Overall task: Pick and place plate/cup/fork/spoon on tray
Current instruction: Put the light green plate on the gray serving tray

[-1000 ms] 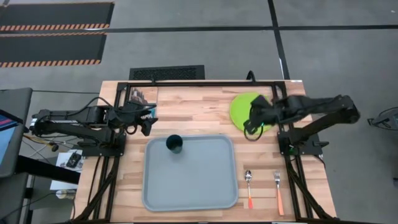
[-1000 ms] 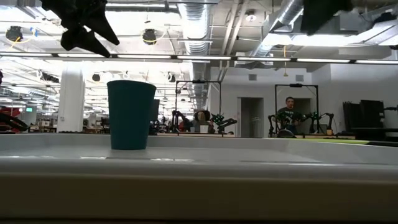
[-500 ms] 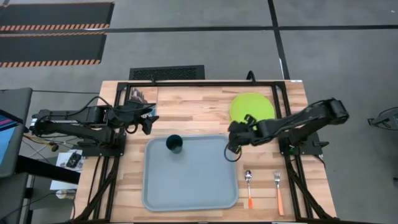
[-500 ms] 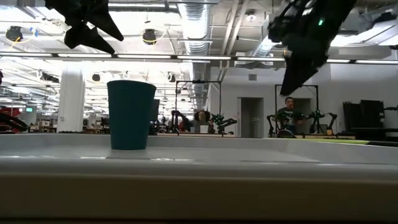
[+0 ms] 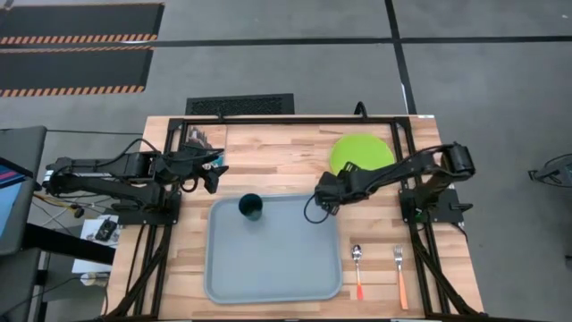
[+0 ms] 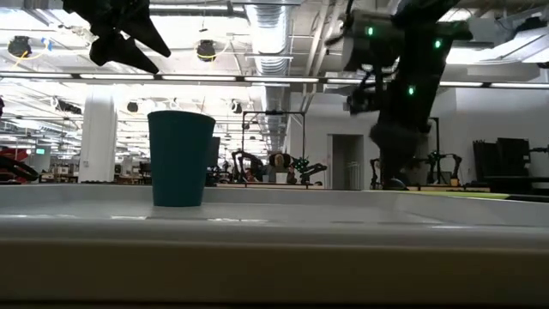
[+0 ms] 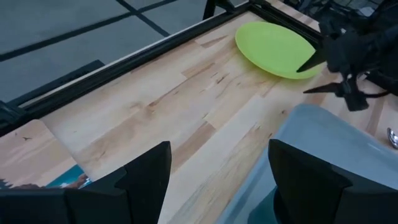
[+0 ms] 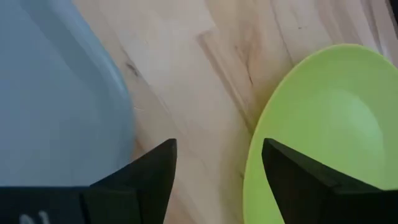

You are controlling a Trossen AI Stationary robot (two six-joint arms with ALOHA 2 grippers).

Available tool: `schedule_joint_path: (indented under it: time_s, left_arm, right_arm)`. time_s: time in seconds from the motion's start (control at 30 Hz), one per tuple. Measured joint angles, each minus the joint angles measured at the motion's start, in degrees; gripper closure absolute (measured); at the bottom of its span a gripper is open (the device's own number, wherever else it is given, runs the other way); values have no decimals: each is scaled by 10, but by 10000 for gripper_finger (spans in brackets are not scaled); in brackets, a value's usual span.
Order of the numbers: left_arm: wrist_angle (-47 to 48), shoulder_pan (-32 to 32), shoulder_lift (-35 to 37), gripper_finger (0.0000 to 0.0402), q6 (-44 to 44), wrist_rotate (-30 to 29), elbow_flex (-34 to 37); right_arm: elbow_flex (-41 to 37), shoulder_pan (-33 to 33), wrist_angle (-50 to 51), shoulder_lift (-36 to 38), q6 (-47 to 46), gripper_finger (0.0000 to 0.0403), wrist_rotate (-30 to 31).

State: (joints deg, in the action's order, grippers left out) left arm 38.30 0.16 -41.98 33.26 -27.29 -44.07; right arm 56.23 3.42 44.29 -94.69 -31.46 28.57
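Observation:
The lime-green plate (image 5: 366, 150) lies flat on the table at the far right, partly under my right arm. The dark teal cup (image 5: 251, 207) stands upright on the grey-blue tray (image 5: 273, 259), near its far edge; it also shows in the low view (image 6: 180, 159). The spoon (image 5: 357, 268) and the fork (image 5: 399, 275) lie flat on the table to the right of the tray. My right gripper (image 5: 313, 213) is open and empty above the tray's far right corner, between the tray (image 8: 56, 93) and the plate (image 8: 323, 124). My left gripper (image 5: 214, 174) is open and empty, raised above the table beyond the tray's far left corner.
A black frame runs along the table's far edge and sides. A small printed card (image 5: 201, 139) lies at the far left corner. Bare wood lies between the tray and the far edge. In the low view, people and other robot stations stand in the room behind.
My right gripper has left the place above the plate and gone toward the table's left and near edges, coming over the tray's far right corner. The plate has stayed on the table.

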Motion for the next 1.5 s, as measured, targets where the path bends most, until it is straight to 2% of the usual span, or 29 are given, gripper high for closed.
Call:
schedule_joint_path:
  time_s: [0.23, 0.4, 0.67, 0.8, 1.0, 1.4, 1.5]
  left_arm:
    - [-1, 0, 0, 145, 2, 0, 0]
    - [-1, 0, 0, 145, 5, 10, 0]
    - [-1, 0, 0, 145, 15, 11, 0]
    - [-1, 0, 0, 145, 20, 10, 0]
    - [-1, 0, 0, 145, 20, 10, 0]
    - [0, 0, 0, 145, 12, -12, 0]
    - [0, 0, 0, 145, 11, -12, 0]
  right_arm:
    - [-7, -39, 46, 18, -2, 139, -15]
    - [-52, -41, 0, 17, -7, 139, -33]
    - [-105, -57, -16, 17, -26, 139, -32]
    - [-128, -67, -35, 20, -27, 152, -29]
    - [-136, -70, -50, 19, -19, 207, -31]
    - [-139, -88, -32, 16, -33, 384, -9]
    - [-138, -94, -32, 17, -49, 388, -11]
